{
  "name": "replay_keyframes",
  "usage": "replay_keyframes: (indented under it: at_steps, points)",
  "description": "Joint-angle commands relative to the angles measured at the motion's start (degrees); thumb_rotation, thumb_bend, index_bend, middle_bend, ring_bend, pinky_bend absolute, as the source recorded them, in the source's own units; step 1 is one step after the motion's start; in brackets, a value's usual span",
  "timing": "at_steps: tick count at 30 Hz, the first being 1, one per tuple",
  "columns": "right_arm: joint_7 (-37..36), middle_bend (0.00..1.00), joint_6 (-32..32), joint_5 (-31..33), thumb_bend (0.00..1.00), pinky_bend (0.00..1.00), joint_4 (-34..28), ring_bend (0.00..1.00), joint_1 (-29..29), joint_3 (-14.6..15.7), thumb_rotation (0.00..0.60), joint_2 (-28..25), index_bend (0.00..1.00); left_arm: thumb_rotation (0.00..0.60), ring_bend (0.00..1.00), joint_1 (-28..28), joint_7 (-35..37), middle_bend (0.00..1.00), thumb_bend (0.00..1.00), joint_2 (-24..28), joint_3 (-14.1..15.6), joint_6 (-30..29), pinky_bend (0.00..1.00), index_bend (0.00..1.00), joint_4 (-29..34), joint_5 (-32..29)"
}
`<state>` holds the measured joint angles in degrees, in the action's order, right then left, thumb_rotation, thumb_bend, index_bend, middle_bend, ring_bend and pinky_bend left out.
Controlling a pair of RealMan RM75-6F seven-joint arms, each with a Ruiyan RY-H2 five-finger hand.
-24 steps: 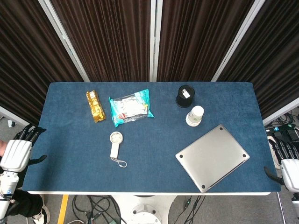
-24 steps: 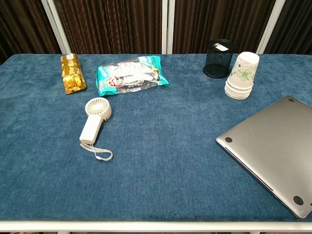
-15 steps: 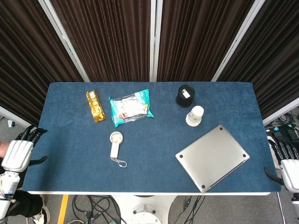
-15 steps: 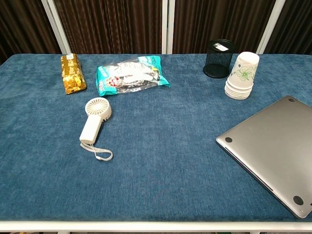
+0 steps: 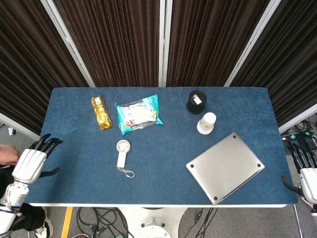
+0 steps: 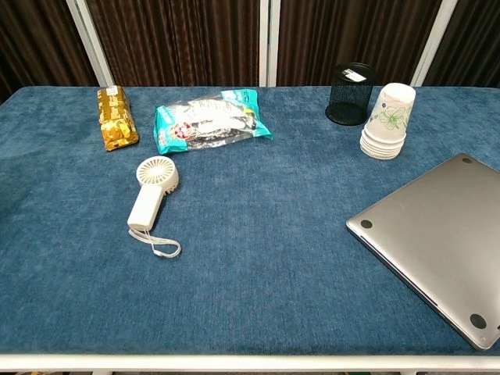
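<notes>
My left hand (image 5: 33,161) hovers at the table's left edge in the head view, fingers spread and holding nothing. My right hand (image 5: 304,171) hangs just off the right edge, fingers apart and empty, closest to the closed grey laptop (image 5: 225,167) (image 6: 437,238). Neither hand shows in the chest view. A white handheld fan (image 5: 122,154) (image 6: 151,193) with a wrist loop lies left of centre; the gold snack bar is the nearest thing to my left hand.
On the blue table (image 5: 163,144) a gold snack bar (image 5: 101,112) (image 6: 116,117) and a teal snack bag (image 5: 139,114) (image 6: 212,119) lie at the back left. A black mesh cup (image 5: 196,102) (image 6: 351,94) and stacked paper cups (image 5: 206,123) (image 6: 388,121) stand at the back right.
My left hand has shifted right and slightly down, now reaching over the table's left edge. The right hand has barely moved. Nothing on the table moved.
</notes>
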<state>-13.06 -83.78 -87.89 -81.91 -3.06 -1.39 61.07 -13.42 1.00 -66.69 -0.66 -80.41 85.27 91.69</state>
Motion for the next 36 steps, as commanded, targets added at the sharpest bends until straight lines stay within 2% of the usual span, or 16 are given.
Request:
replay_keyframes:
  at_steps: [1, 4, 5, 7, 12, 20, 24, 30, 36]
  points:
    - [0.43, 0.0, -0.29, -0.39, 0.2, 0.0, -0.72, 0.0, 0.16, 0.22, 0.6, -0.44, 0.0, 0.6, 0.3, 0.3, -2.05, 0.3, 0.13, 0.02, 0.02, 0.23, 0.47, 0.19, 1.62, -0.89]
    - [0.61, 0.0, -0.88, -0.98, 0.2, 0.0, -1.31, 0.0, 0.09, 0.13, 0.6, -0.95, 0.0, 0.6, 0.63, 0.24, -4.46, 0.61, 0.22, -0.28, 0.73, 1.16, 0.69, 0.19, 2.05, -0.66]
    - [0.63, 0.0, -0.91, -0.95, 0.2, 0.0, -1.43, 0.0, 0.03, 0.02, 0.6, -1.08, 0.0, 0.6, 0.71, -0.03, -4.76, 0.69, 0.27, -0.33, 1.08, 2.1, 0.73, 0.2, 2.07, -0.63]
    - [0.7, 0.0, -0.8, -0.77, 0.2, 0.0, -2.03, 0.0, -0.15, -0.22, 0.6, -1.45, 0.0, 0.6, 0.78, -0.95, -5.1, 0.78, 0.35, -0.18, 1.93, 4.99, 0.77, 0.22, 2.57, -0.78]
    - [1.36, 0.0, -0.59, -0.8, 0.2, 0.0, -2.89, 0.0, -0.35, -0.25, 0.6, -1.49, 0.0, 0.6, 0.82, -3.37, -6.4, 0.82, 0.44, -0.55, 3.84, 8.97, 0.79, 0.23, 3.73, 2.43]
    - [1.84, 0.0, -0.33, -0.44, 0.2, 0.0, -3.81, 0.0, -0.58, -0.52, 0.6, -1.89, 0.0, 0.6, 0.82, -7.3, -10.14, 0.83, 0.46, -1.87, 6.06, 16.63, 0.79, 0.23, 7.37, 4.63]
    - [1.98, 0.0, 0.16, -0.02, 0.2, 0.0, -3.73, 0.0, -0.57, -0.41, 0.6, -1.81, 0.0, 0.6, 0.82, -8.7, -13.24, 0.83, 0.46, -3.66, 5.3, 19.05, 0.79, 0.22, 8.52, 3.32]
    - [2.02, 0.0, 0.5, 0.12, 0.2, 0.0, -3.44, 0.0, -0.65, -0.34, 0.6, -1.59, 0.0, 0.6, 0.82, -9.86, -19.08, 0.83, 0.46, -6.92, 2.75, 18.98, 0.79, 0.21, 8.97, 1.35]
    - [1.77, 0.0, 0.92, 0.4, 0.2, 0.0, -3.01, 0.0, -0.77, -0.35, 0.6, -1.34, 0.0, 0.6, 0.82, -11.33, -18.91, 0.83, 0.46, -10.63, 1.6, 19.23, 0.79, 0.16, 7.22, 0.91]
